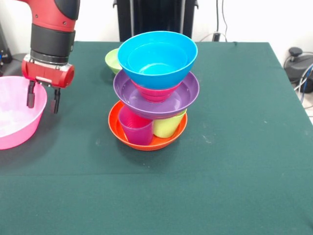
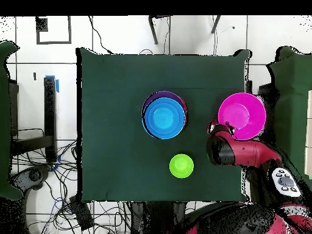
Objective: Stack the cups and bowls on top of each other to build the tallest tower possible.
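since the gripper [image 1: 43, 100] is hung with its jaws apart and empty over the pink bowl's [image 1: 12, 128] rim, that bowl could get tipped. the tower [image 1: 155, 88], mid-table, is propped on two cups [image 1: 151, 128], so it could easily be toppled by added weight. no writing can be read anywhere.

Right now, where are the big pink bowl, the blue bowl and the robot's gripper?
pink bowl [image 1: 14, 115]: front view, inside wall.
blue bowl [image 1: 157, 58]: front view, inside bottom.
gripper [image 1: 43, 100]: front view, between its fingertips.
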You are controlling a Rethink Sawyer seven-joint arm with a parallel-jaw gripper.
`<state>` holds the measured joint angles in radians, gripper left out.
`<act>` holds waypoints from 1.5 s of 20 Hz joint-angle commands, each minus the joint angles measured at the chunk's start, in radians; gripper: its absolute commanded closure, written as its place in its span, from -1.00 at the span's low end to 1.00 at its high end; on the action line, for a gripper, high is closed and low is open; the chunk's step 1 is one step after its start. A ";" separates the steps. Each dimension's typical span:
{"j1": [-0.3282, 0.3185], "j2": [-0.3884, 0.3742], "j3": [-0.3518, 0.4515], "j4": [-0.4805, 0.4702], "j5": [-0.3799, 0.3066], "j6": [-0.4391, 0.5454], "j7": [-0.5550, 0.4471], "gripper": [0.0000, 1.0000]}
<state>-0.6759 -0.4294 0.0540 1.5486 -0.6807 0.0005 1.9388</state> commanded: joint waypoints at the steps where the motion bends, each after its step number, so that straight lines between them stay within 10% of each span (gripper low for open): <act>1: -0.016 0.064 0.073 0.027 -0.110 -0.045 -0.001 1.00; 17: -0.143 -0.101 0.316 0.074 0.016 0.402 -0.241 1.00; 30: -0.032 -0.415 0.277 0.163 0.218 0.751 -0.108 1.00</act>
<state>-0.7845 -0.6866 0.2297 1.6601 -0.5379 0.5537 1.9386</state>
